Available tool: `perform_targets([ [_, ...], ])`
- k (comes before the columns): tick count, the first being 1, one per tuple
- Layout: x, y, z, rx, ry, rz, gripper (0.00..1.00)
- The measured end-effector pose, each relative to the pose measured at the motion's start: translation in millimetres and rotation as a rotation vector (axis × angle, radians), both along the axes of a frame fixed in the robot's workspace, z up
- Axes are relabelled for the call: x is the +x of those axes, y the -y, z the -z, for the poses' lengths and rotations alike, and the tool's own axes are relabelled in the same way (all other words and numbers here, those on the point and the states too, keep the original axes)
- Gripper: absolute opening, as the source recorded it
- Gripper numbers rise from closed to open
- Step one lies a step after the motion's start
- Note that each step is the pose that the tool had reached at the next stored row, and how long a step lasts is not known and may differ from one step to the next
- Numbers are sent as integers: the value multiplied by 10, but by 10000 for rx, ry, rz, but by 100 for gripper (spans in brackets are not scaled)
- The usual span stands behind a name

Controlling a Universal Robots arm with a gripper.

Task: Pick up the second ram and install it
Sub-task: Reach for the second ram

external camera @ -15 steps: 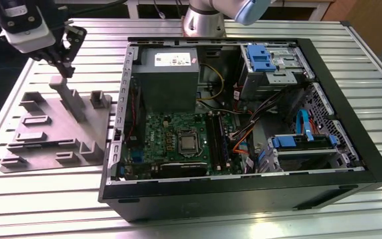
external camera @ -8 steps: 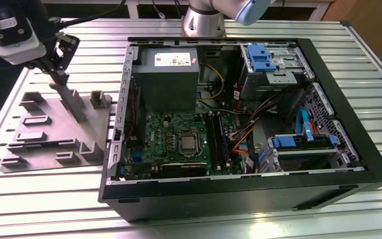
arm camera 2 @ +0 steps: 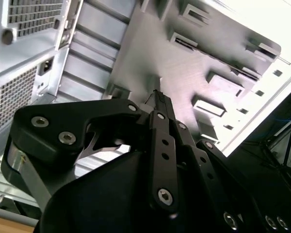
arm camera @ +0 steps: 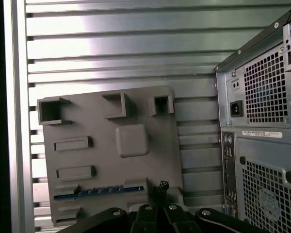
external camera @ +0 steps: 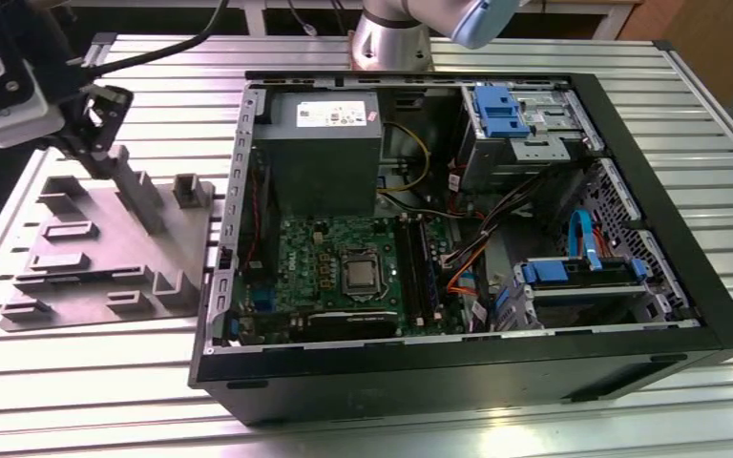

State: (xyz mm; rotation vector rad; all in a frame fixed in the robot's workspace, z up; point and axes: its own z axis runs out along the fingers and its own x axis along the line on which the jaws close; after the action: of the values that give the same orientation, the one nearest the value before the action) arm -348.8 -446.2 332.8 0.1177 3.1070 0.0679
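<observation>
The ram (arm camera: 101,191) is a long, thin blue strip, seen in the first wrist view from its narrow top edge. It stands on its long edge in a narrow slot of the grey tray (arm camera: 157,145) - seated low, so only a slim blue line with a few small pale marks shows above the slot. Its chips cannot be made out from this angle. It runs straight and level along one border of the tray, parallel to the two bar-shaped raised blocks further in. One end meets a small dark notch - the other stops at a raised grey block near the tray's corner.
</observation>
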Motion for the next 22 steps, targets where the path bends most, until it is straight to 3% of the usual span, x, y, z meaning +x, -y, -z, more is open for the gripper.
perform_targets([
  [9, -263, 88, 103, 0, 1, -1, 10],
  [22, -488, 179, 297, 0, 0, 0, 10],
])
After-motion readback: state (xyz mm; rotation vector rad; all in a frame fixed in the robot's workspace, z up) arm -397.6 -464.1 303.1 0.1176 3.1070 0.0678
